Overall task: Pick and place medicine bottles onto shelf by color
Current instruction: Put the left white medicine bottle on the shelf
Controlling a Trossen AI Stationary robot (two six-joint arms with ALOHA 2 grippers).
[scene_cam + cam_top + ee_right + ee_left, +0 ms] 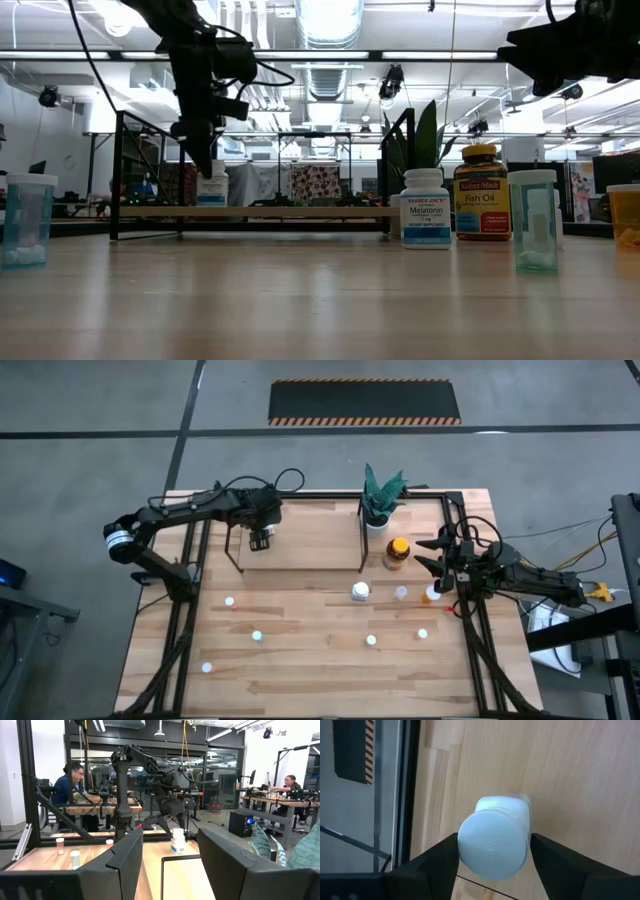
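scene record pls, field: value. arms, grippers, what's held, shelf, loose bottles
left gripper: over the shelf, part open around a white-capped bottle
bottle contact with shelf: cannot tell
right gripper: open, holding nothing, raised at the table's right side
near right gripper: fish oil bottle, melatonin bottle
plant: by the shelf's right bar
loose bottles: small ones scattered on the table in front of the shelf

From the bench's level, the white-capped bottle (425, 208) reads "Trader Joe's" and "Melatonin" on its blue-and-white label, standing low and well off to the side of the left tool (197, 150). Near it, the amber bottle (480, 193) with the yellow cap shows "Nature Made" and "Fish Oil" on a yellow label. The smaller print on both is too fine to read.
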